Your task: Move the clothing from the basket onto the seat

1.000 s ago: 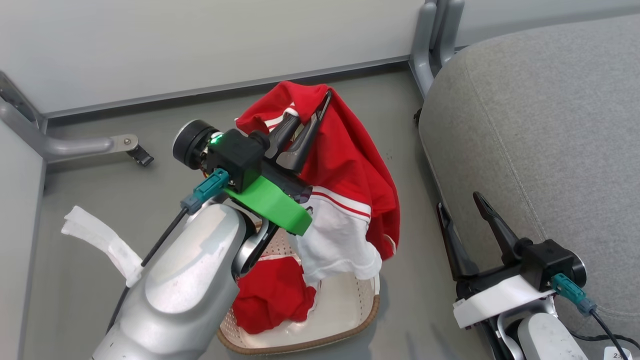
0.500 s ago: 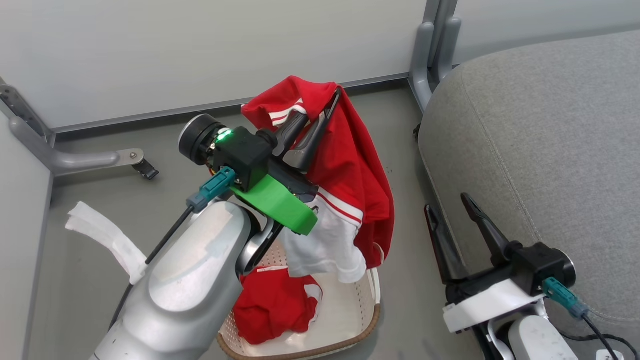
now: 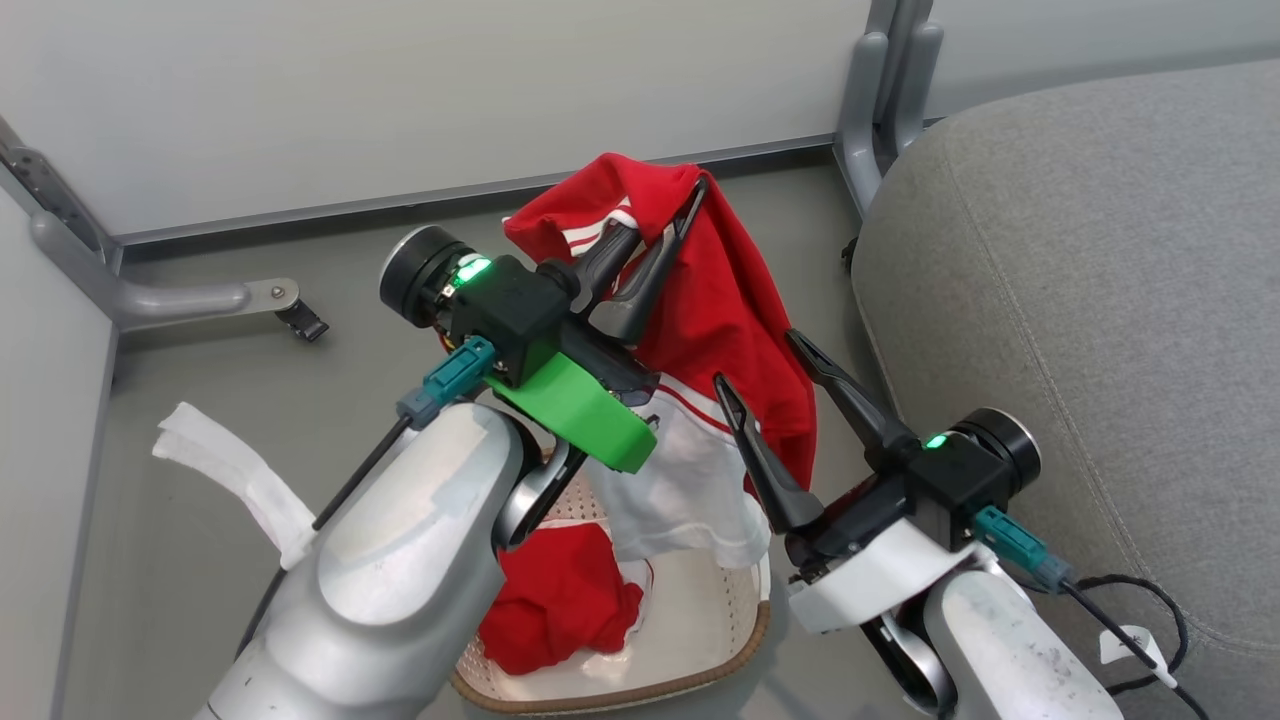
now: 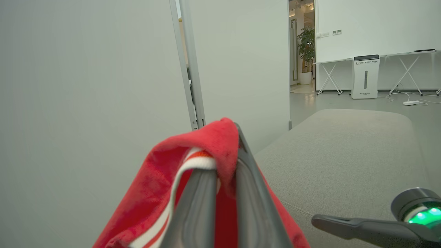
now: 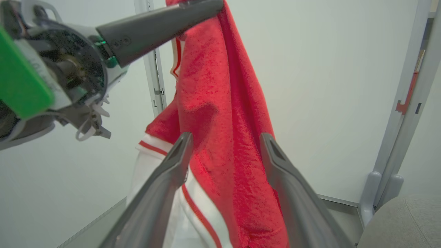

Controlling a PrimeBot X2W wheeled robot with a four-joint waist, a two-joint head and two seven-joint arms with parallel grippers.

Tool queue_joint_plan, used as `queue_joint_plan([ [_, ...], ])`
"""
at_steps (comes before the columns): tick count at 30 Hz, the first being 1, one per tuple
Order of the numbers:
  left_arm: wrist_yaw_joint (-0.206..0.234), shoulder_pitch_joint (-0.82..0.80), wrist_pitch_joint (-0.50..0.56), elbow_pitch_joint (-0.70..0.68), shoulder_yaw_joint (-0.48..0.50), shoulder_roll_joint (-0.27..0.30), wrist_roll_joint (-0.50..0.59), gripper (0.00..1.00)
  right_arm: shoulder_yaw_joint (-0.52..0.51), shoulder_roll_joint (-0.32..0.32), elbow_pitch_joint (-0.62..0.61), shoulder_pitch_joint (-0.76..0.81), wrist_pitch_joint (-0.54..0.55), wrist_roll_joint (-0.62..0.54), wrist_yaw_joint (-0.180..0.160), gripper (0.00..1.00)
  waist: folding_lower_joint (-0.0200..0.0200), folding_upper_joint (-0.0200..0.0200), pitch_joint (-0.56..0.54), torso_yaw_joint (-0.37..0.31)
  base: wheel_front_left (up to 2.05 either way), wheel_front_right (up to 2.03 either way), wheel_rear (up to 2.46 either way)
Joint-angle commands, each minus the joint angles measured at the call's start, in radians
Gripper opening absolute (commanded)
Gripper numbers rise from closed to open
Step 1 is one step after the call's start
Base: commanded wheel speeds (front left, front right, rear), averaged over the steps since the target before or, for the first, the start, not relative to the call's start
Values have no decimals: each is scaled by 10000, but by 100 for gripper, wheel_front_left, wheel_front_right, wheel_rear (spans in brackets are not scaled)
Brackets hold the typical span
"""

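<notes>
One open right hand (image 3: 754,358) has risen to the hanging clothing (image 3: 730,290).

clothing (image 3: 740,290): red, white panel, striped trim | basket (image 3: 700,620): cream, brown rim | seat (image 3: 1080,250): grey

On the left arm's cable at the head view's left you have a crumpled white strip (image 3: 240,478). It is well apart from a grey bracket foot (image 3: 190,298) with a small black caster (image 3: 303,321) at its end. Pale wall panels (image 3: 450,90) run behind, joined by a grey post (image 3: 893,90). Far off in the left wrist view you'll see a potted plant (image 4: 305,44), a white floor unit (image 4: 365,76) and trestle tables (image 4: 406,53).
</notes>
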Motion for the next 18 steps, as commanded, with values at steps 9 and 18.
queue_joint_plan([
  [9,4,-179,-41,-190,-193,-319,200,0,433,-40,1356,-1053,-17,-54,-3,100,1,0,269,332,0,0,0],
  [18,4,-61,-41,-211,-286,-591,193,0,737,-40,2256,-1614,-19,483,-3,99,1,0,279,476,0,0,0],
])
